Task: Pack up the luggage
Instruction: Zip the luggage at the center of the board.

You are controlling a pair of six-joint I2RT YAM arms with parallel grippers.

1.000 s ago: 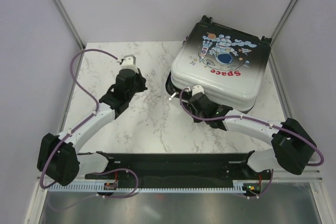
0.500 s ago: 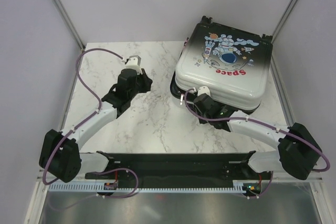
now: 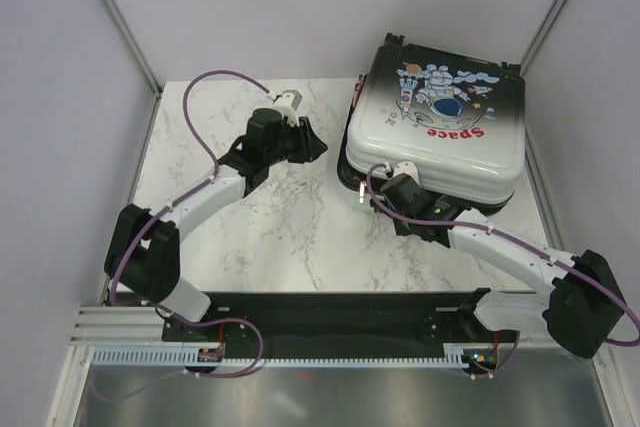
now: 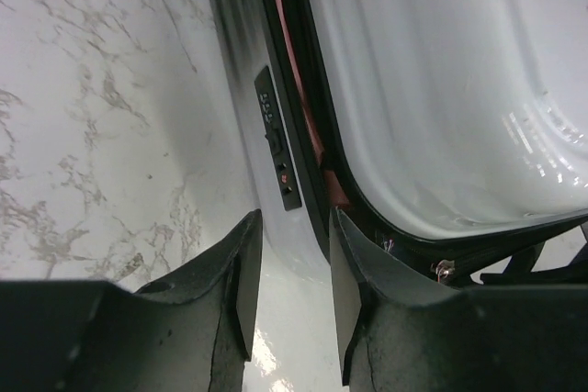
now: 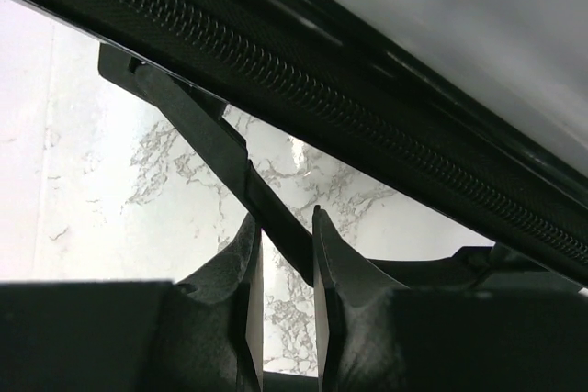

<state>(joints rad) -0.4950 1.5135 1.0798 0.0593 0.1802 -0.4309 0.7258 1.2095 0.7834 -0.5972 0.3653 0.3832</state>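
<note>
At the far right corner of the worktop (image 3: 250, 247) the luggage (image 3: 440, 137) lay flat, astronaut shell up. Lid was down but not sealed; something reddish showed in the seam on its left side. The right gripper (image 5: 283, 227) pinched a black strip (image 5: 207, 130) hanging below the zipper (image 5: 349, 103) at the near left corner, probably to hold the luggage by its handle. The left gripper (image 4: 292, 227) was spread and empty, aimed at the left side just beside the lock panel (image 4: 276, 140), likely to steady the shell.
</note>
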